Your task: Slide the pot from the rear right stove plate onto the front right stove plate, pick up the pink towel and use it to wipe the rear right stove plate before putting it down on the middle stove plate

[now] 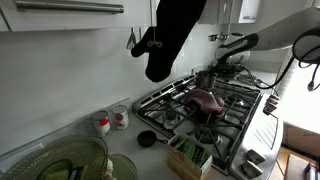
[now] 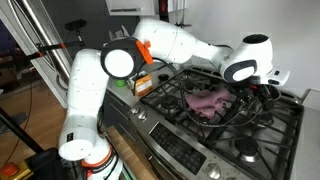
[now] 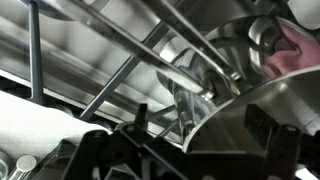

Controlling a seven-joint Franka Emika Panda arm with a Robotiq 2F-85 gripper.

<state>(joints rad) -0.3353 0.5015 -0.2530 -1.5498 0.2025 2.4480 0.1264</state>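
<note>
A shiny steel pot (image 1: 212,76) stands on a rear stove plate. In the wrist view its curved wall (image 3: 230,90) fills the right half, with the black grates beside it. My gripper (image 3: 200,150) is right at the pot, with its rim running between the two dark fingers; the fingers look apart, so open. It also shows in both exterior views (image 1: 222,63) (image 2: 257,88) at the back of the stove. The pink towel (image 1: 205,100) (image 2: 207,100) lies crumpled on the grates in the middle of the stove, next to the pot.
A black oven mitt (image 1: 165,40) hangs over the counter near the stove's rear. Glass bowls (image 1: 75,160), small cans (image 1: 103,124), a small black pan (image 1: 147,138) and a box (image 1: 190,155) sit on the counter. Knobs (image 2: 245,150) line the stove front.
</note>
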